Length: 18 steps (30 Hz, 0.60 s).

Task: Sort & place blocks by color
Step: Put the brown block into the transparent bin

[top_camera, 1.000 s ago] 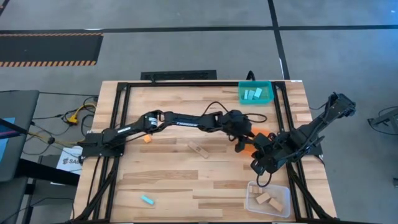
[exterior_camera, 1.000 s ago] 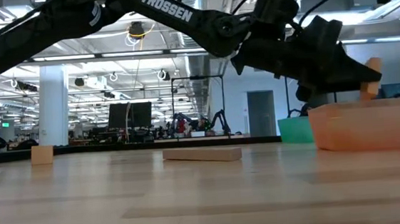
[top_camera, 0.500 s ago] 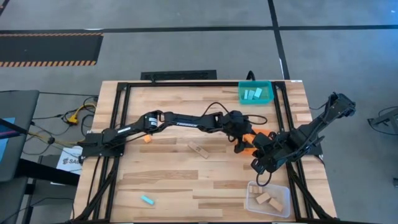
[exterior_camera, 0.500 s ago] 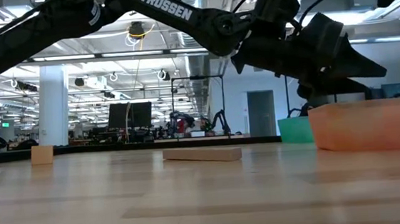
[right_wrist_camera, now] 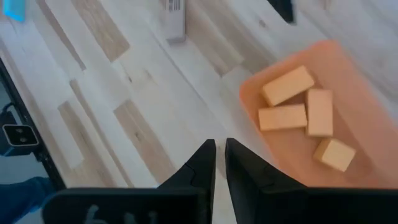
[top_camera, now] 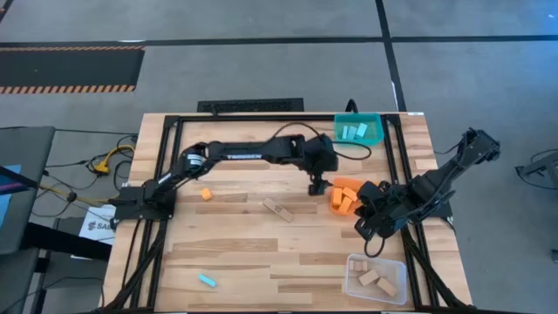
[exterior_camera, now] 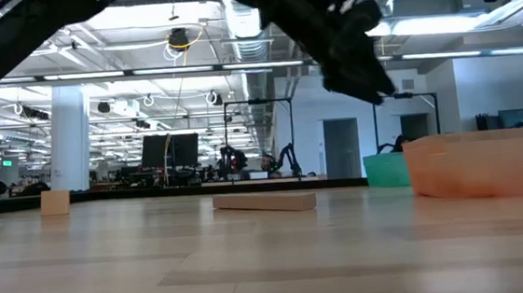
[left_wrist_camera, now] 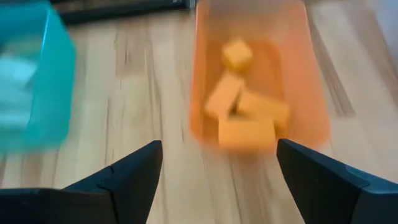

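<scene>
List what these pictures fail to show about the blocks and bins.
- Orange bin, low view: frosted wall hides the blocks inside.
- Teal bin, left wrist view: blurred and cut off by the edge; contents unclear.
- Clear bin, high view: tan blocks too small to count surely.
- Cyan block, right wrist view: cut off by the edge.

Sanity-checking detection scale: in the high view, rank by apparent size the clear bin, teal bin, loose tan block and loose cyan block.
1. clear bin
2. teal bin
3. tan block
4. cyan block
</scene>
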Each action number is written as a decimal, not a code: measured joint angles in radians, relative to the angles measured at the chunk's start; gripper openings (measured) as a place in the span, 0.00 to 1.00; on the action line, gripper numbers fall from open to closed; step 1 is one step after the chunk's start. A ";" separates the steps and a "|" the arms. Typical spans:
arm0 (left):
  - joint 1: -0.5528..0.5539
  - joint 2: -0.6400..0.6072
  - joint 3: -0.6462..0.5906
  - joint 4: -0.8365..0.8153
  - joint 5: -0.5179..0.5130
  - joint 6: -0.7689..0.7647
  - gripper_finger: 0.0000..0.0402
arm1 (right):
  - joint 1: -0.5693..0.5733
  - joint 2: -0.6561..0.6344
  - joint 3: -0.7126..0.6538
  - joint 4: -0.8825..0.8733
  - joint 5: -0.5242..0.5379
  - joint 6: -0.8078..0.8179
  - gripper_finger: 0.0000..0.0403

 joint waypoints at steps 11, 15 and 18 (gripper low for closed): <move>0.017 -0.094 -0.012 -0.660 0.168 0.182 0.75 | -0.002 -0.035 0.000 -0.006 0.089 -0.094 0.15; -0.028 -0.089 -0.101 -0.643 0.174 0.310 0.75 | -0.002 -0.034 0.000 -0.009 0.099 -0.095 0.15; -0.062 -0.090 -0.181 -0.582 0.174 0.341 0.75 | 0.000 -0.034 0.000 -0.004 0.099 -0.093 0.15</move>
